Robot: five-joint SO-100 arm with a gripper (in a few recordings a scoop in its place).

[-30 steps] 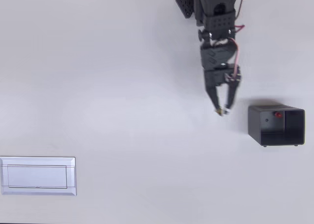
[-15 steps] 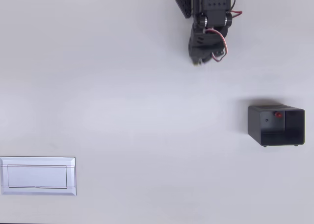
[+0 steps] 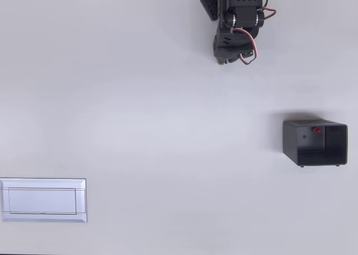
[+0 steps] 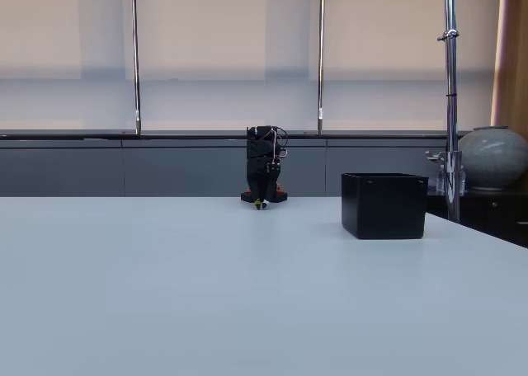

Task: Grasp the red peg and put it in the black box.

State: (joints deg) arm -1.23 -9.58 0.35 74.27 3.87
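The black box [image 3: 314, 142] stands at the right of the table in the overhead view, and in the fixed view the black box [image 4: 384, 204] sits right of centre. Inside it, near its back wall, lies the tiny red peg [image 3: 317, 131]. The arm is folded back at the top of the overhead view, its gripper [image 3: 226, 60] tucked under the wrist and pointing down. In the fixed view the gripper [image 4: 260, 203] hangs just above the table at the far edge, well left of the box. Its fingers look closed together with nothing between them.
A flat white rectangular tray [image 3: 43, 200] lies at the lower left of the overhead view. The white tabletop [image 3: 156, 132] stretches wide between tray, arm and box. Behind the table in the fixed view are window blinds, metal poles and a round vase [image 4: 493, 157].
The arm pulled back from beside the box and folded up toward its base at the top. The peg stayed in the box; the box did not move.
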